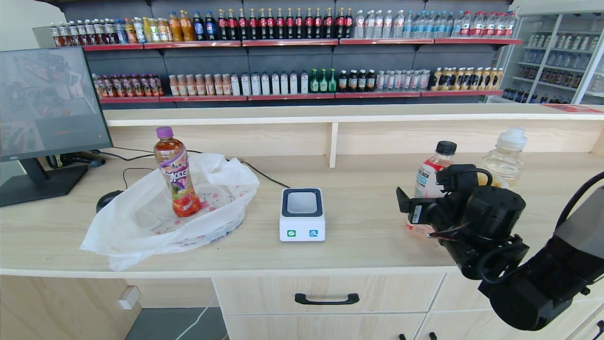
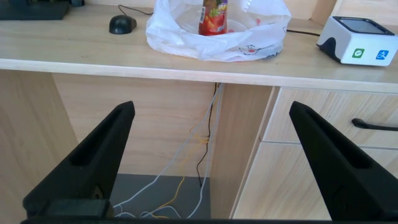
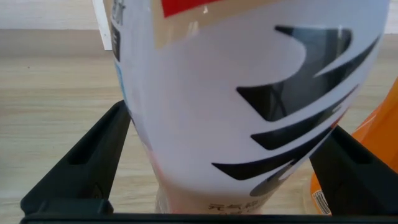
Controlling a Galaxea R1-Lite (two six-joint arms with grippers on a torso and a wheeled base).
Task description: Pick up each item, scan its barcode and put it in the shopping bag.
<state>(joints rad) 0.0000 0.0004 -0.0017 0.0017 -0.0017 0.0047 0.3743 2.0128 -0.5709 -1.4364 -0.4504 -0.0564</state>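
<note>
Right wrist view: the black-capped bottle [image 3: 249, 93], standing on the counter [image 1: 368, 236] at the head view's right, sits unclamped between the wide-open jaws of the right gripper [image 3: 225, 124]. A skewed squeeze could knock it into the clear bottle [image 1: 502, 158] just beside, or hide its barcode from the scanner [image 1: 302, 215]. Its white label carries red and black graphics and small print. The left gripper [image 2: 208, 134] gapes empty below the counter.

the shop is bright and evenly lit from above. on the counter [image 1: 368, 222] the shadows are soft and short. the monitor [image 1: 47, 99] screen reflects the room. shelves [image 1: 292, 42] bend slightly at the head view's edges.
</note>
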